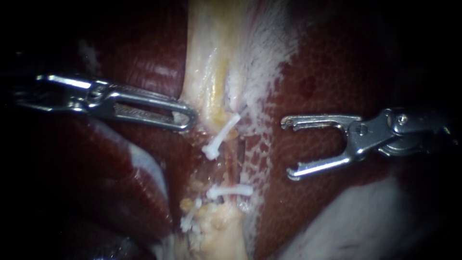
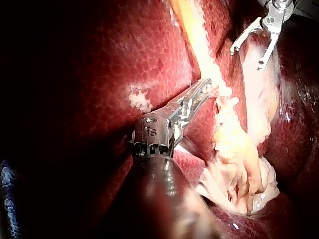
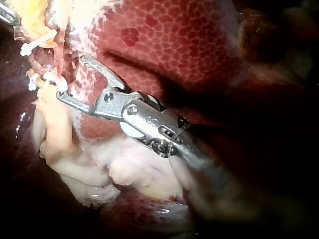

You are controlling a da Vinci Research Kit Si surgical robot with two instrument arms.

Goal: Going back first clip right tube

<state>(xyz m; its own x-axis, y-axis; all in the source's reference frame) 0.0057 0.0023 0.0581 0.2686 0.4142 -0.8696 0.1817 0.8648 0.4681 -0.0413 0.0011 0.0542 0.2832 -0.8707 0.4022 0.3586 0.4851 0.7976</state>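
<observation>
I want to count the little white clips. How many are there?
3. The slanted clip sits highest, the level clip is below it, and the lowest clip is down-left of that. The pale tissue may hide more.

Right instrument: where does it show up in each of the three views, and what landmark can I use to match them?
Endoscope view: the right instrument comes in from the right, jaws open over the liver, short of the pale tissue strip.
Left wrist view: ahead of the left instrument, beyond the pale tissue strip, jaws open.
Right wrist view: central, open jaws reaching the strip.
Shared landmark: the pale tissue strip.
</observation>
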